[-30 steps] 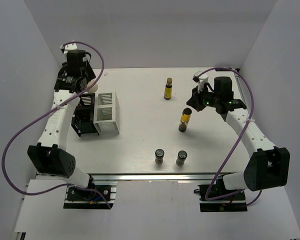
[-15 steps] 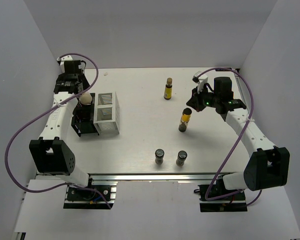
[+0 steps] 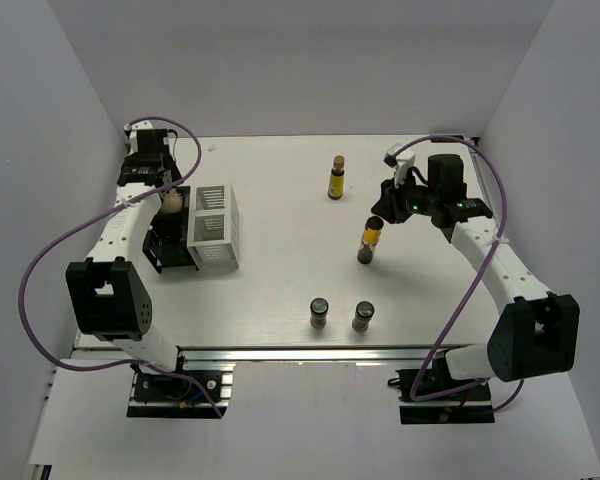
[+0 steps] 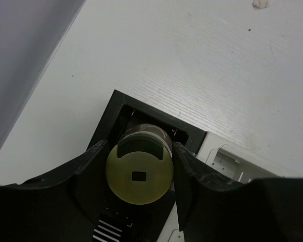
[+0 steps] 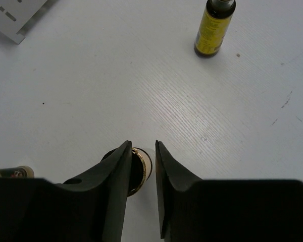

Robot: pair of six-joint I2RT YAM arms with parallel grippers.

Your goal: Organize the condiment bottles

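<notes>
My left gripper is shut on a small bottle with a pale yellow-green round cap, held upright in a compartment of the black stand. My right gripper hovers just above the amber bottle with a black cap. Its jaws are a little apart. In the right wrist view the gripper has the bottle top under its left finger, apart from the right one. The yellow bottle stands behind, also in the right wrist view. Two dark bottles stand near the front edge.
The white slatted box stands right against the black stand, and its corner shows in the left wrist view. The stand's rim sits near the left wall. White walls close in the table on three sides.
My left arm has swung from behind the black stand toward me and brought the pale-capped bottle down over the stand. My right arm and the other bottles have not moved.
</notes>
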